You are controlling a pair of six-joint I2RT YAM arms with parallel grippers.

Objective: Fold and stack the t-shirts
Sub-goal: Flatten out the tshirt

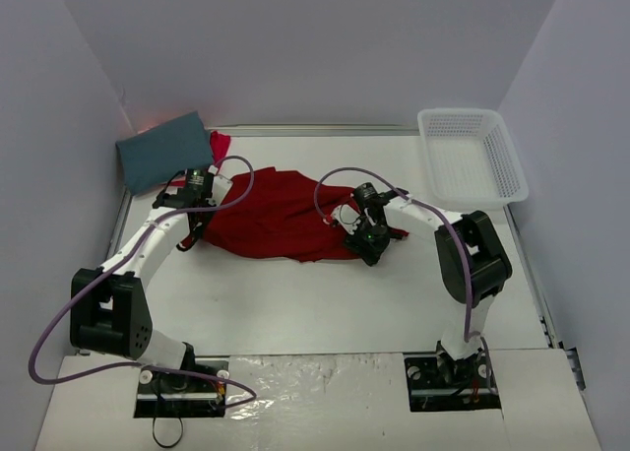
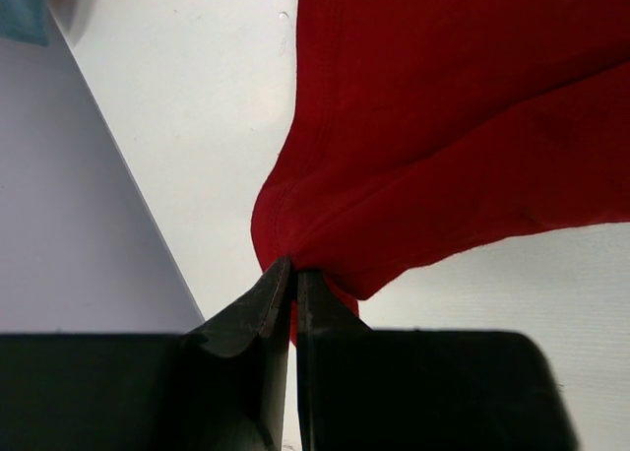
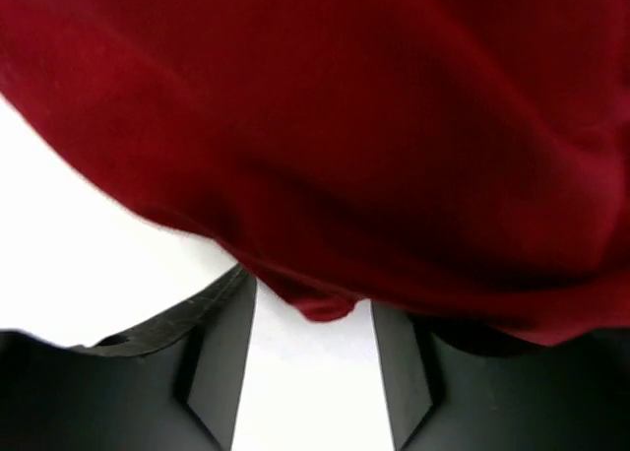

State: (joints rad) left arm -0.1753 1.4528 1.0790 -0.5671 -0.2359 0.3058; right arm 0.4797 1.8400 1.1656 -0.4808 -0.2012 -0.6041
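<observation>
A deep red t-shirt (image 1: 281,215) lies crumpled and spread across the middle of the table. My left gripper (image 1: 194,236) is at the shirt's left corner, shut on a pinch of the red hem (image 2: 293,269); the cloth (image 2: 443,126) runs up and to the right from there. My right gripper (image 1: 367,244) is at the shirt's right edge. Its jaws stand open, with a small fold of the red shirt (image 3: 345,126) hanging between the fingertips (image 3: 236,284), not clamped. A folded slate-teal t-shirt (image 1: 165,151) rests at the back left, with a pinkish-red t-shirt (image 1: 220,142) peeking out beside it.
A white mesh basket (image 1: 471,156) sits at the back right corner. Walls close in on the left, back and right. The white table (image 1: 315,303) shows bare in front of the red shirt, and the left wall (image 2: 79,225) is near my left gripper.
</observation>
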